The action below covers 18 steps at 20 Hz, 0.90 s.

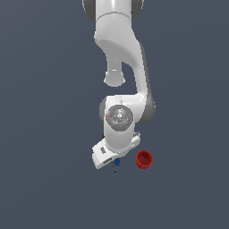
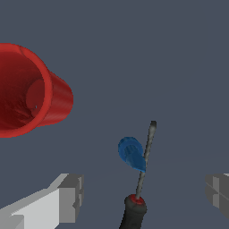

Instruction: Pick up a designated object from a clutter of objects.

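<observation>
1. My pincer stands wide apart, nothing between the two fingers; one grey pad shows at each side of the wrist view w/ bare floor between.
2. Landmark = red cup. It stands upright, mouth open toward the wrist cam, inside visible.
3. Target, the tiny blue piece, sits on the grey floor near the red cup but clear of it, not touching.
4. Blue piece lies inside the gap between my fingers, closer to the finger on the cup's side; no pad touches it.
5. Thin screwdriver: red-and-black handle nearest the cam, shaft running away from it, tip past the blue piece. Shaft is just beside the blue piece on its side away from the red cup; touching or only overlapping, can't tell.
6. Exterior view: my arm reaches down over the spot, hand tilted. Red cup sits just beside the hand, on the exterior view's right. Blue piece peeks out under the hand, between hand and cup, w/ a bit of the screwdriver by it.
7. Yellow ball: not seen in either view.
</observation>
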Available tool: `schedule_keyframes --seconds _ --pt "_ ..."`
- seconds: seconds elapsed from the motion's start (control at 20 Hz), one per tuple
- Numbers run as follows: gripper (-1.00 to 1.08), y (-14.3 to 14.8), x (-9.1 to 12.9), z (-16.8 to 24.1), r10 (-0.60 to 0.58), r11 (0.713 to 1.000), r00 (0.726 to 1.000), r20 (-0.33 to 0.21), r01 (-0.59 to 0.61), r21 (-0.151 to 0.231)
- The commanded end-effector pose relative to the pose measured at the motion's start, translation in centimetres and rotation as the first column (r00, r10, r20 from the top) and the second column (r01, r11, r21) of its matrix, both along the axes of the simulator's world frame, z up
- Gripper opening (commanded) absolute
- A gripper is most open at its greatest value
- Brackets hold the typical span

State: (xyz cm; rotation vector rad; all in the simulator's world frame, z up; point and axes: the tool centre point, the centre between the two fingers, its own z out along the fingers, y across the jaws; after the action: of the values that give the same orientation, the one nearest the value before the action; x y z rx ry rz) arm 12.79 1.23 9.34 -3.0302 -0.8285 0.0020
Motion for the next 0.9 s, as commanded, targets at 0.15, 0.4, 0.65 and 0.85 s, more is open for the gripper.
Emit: schedule_keyframes --seconds 0.15,0.4,0.65,0.85 --pt "1.00 0.0 0.0 -0.4 0.000 1.000 1.000 0.000 0.000 0.000" --pt "1.00 0.0 0.0 -2.4 0.002 1.000 1.000 0.001 -0.002 0.000" --pt "1.00 0.0 -0.1 -4.7 0.003 1.000 1.000 0.001 -0.003 0.000" --pt "1.00 0.0 0.1 -5.1 0.004 1.000 1.000 0.001 -0.004 0.000"
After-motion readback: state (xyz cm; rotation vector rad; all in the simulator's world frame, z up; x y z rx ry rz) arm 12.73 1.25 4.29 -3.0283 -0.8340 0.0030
